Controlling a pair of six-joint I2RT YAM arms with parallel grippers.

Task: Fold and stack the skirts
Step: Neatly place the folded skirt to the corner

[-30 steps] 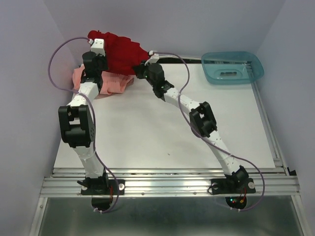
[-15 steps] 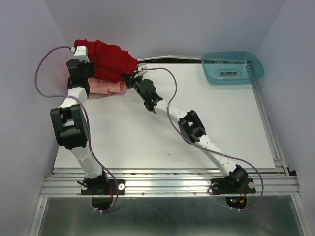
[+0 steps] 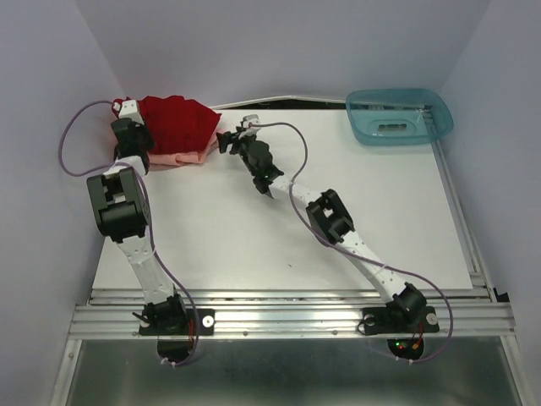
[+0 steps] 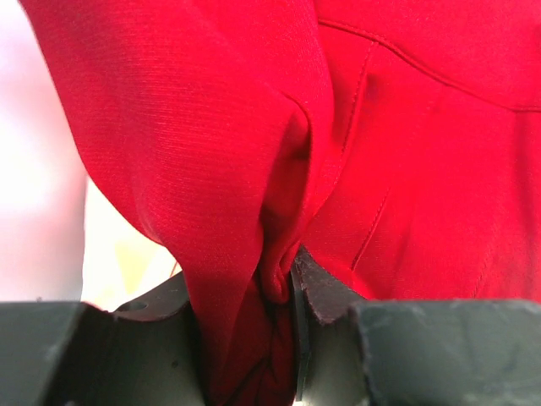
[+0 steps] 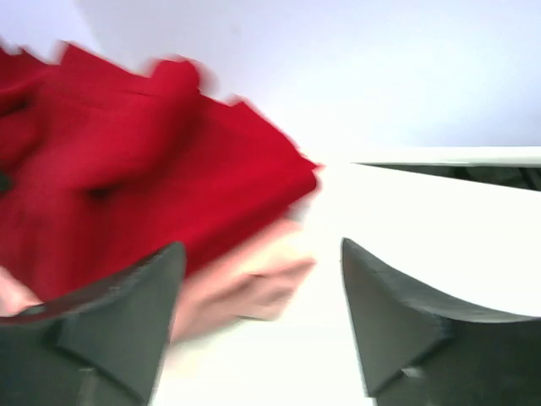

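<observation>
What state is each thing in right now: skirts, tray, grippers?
left gripper: shut on a fold of the red skirt.
right gripper: open, empty, beside the skirts.
red skirt: draped over the pink skirt at the far left.
pink skirt: underneath, only its near edge showing.
tray: upright at the far right, untouched.

Skirts: 2 total, i.e. 1 deep red skirt (image 3: pixel 179 123) + 1 salmon-pink skirt (image 3: pixel 182 157). Teal tray (image 3: pixel 362 127): 1. Bench (image 3: pixel 380 228): 1. Arms: 2, left arm (image 3: pixel 118 207) & right arm (image 3: pixel 331 218), 2 fingers (image 5: pixel 118 321) ea. Purple cables (image 3: pixel 68 139): 2.
</observation>
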